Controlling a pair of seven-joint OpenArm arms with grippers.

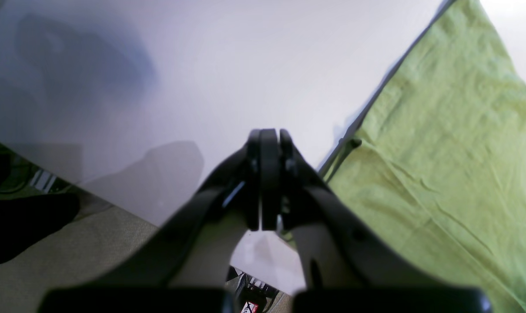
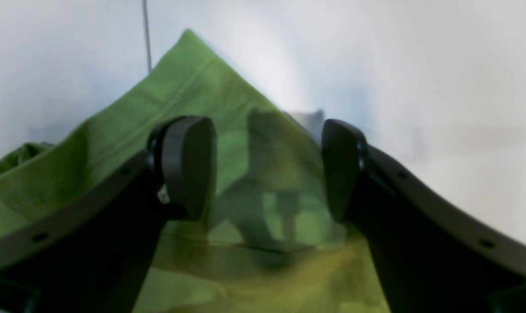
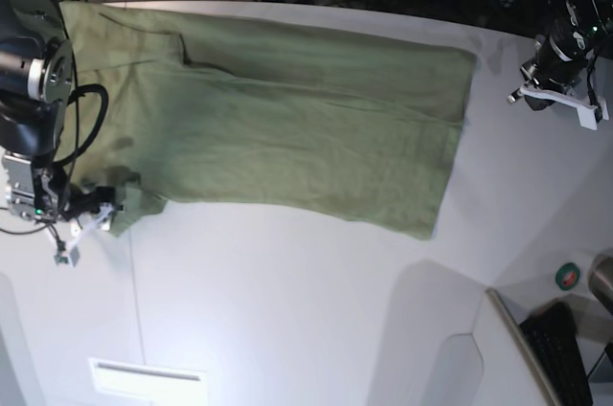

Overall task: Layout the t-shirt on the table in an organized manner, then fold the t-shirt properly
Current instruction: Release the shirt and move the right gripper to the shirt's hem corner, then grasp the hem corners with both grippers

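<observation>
Jaws of the right gripper (image 2: pixel 265 169) are seen spread wide apart in the right wrist view, with nothing clamped between them. A corner of the green t-shirt (image 2: pixel 193 87) lies directly below and ahead of these jaws, its stitched hem running up to a point beyond the fingertips (image 2: pixel 186 161). The cloth under the jaws is shadowed and slightly bunched to their left. A thin dark seam line (image 2: pixel 146 34) in the white worktop (image 2: pixel 441 87) is visible past the shirt corner.

From the base view, the right gripper (image 3: pixel 81 219) is placed at the near-left corner of the t-shirt (image 3: pixel 287 128), which is spread flat and broad across the worktop (image 3: pixel 287 310), reaching from these jaws towards the other arm. One sleeve is seen folded at the far-left end, beyond the right jaws.

Further right, the left gripper (image 3: pixel 560 100) is held off the shirt's right edge, well apart from the cloth. In the left wrist view, the jaws of the left gripper (image 1: pixel 269 139) are pressed fully together with nothing between them. Bare worktop (image 1: pixel 245 65) lies below and ahead of them, and the edge of the t-shirt (image 1: pixel 441 152) runs diagonally to the right of the jaws, near but not touching. Soft creases are visible across that part of the cloth.
</observation>
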